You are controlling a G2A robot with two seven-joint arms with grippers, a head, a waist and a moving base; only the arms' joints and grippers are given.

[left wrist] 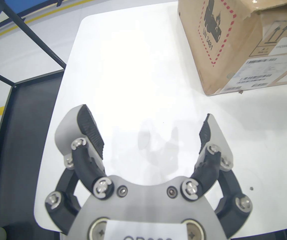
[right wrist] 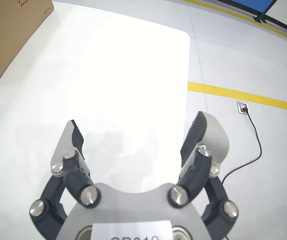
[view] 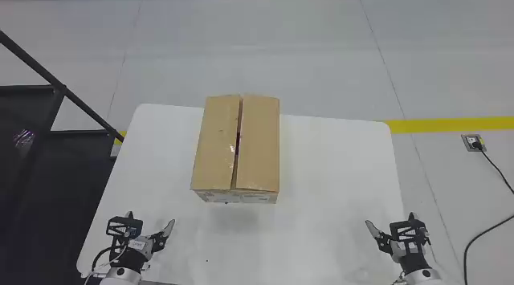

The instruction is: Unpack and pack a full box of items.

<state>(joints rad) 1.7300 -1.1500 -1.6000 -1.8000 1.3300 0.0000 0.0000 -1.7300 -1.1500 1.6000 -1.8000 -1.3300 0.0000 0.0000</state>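
Both grippers hung over the near edge of the table, each with its jaws spread wide and nothing between them. From above, the left gripper (view: 142, 229) sat at the near left corner and the right gripper (view: 397, 233) at the near right corner, well apart from each other and from the box. In its own wrist view the left gripper (left wrist: 146, 116) showed ribbed black pads (left wrist: 89, 128) facing inward over bare tabletop. The right gripper (right wrist: 136, 119) looked the same, with one finger (right wrist: 208, 136) out past the table's side edge.

A white table (view: 337, 189) with rounded corners carried the task's one thing. The cardboard box (view: 237, 144) stood near the table's middle, a little toward the far side and turned slightly. Its two top flaps were closed, meeting along a seam that ran away from the robot. The left wrist view showed the box (left wrist: 233, 6) with a ragged upper edge, a red-dashed diamond label (left wrist: 216, 26) on one side and white shipping labels (left wrist: 266, 72) on the adjoining face. On the floor lay a yellow line (view: 450, 124), and just beside it a socket (view: 472, 142) with a black cable (right wrist: 256, 141) plugged in.
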